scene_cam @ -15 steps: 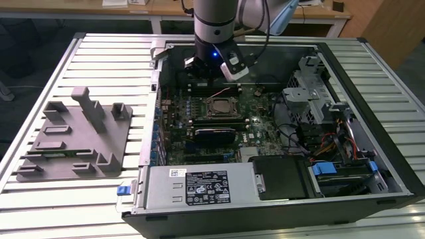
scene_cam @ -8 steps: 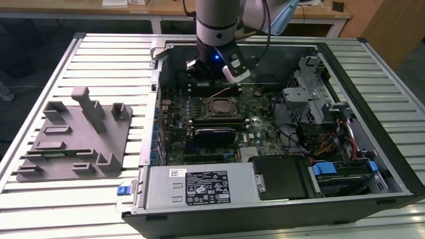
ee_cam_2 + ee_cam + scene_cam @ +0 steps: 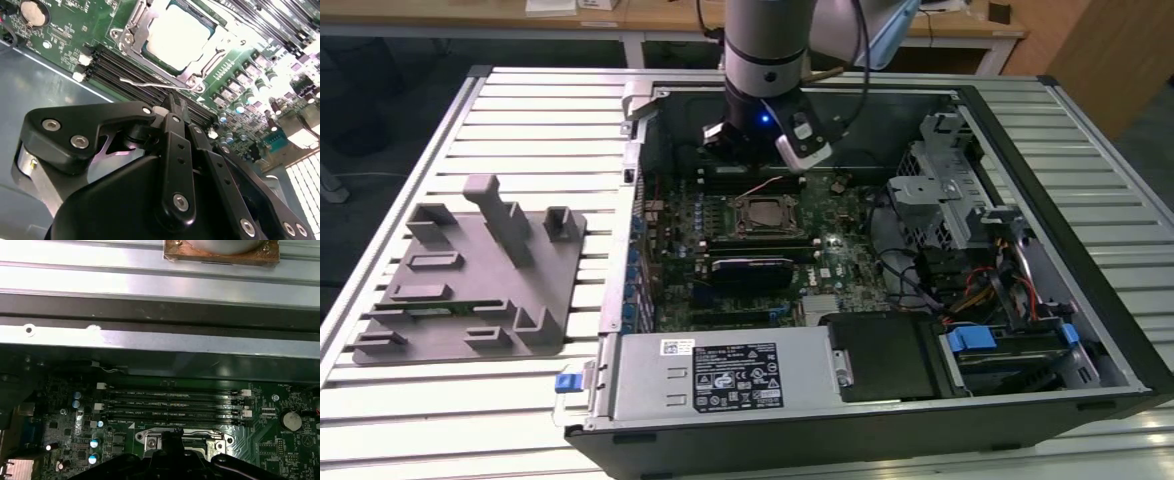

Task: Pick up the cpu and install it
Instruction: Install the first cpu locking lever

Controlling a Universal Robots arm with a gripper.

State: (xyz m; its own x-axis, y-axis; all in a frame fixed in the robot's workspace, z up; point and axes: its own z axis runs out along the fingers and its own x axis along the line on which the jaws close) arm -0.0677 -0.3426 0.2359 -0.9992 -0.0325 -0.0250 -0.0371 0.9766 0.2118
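Exterior view, near edge: metal power supply box (image 3: 720, 375) fills the near end of the open computer case, which lies on a slatted surface (image 3: 480, 420).
Grey tray: plastic, with upright posts (image 3: 454, 290), on the surface at the exterior view's left, well apart from the case; no chip on it.
Cpu: silver-topped square (image 3: 762, 214) lying flat inside the silver socket frame (image 3: 131, 22) at mid-board. The second wrist view shows its bright top (image 3: 177, 37) level with the frame around it.
Lever: thin wire (image 3: 145, 83) just beside the socket, between frame and memory slots (image 3: 125, 62). It looks unlatched.
Pincer: tips (image 3: 174, 101) drawn together with nothing between them, hanging just beyond the socket's far side, over the memory slots and near the lever.
Arm: upright column (image 3: 767, 50) above the far half of the case.
Far wall: case side panel (image 3: 160, 340) beyond the slots.
Step in hand (judgement): pick-up and placing look done; the chip is in its seat and the pincer is free of it.
Next move calls for (judgement): a small, careful motion near the lever, kept clear of the chip's top and of the slot latches.
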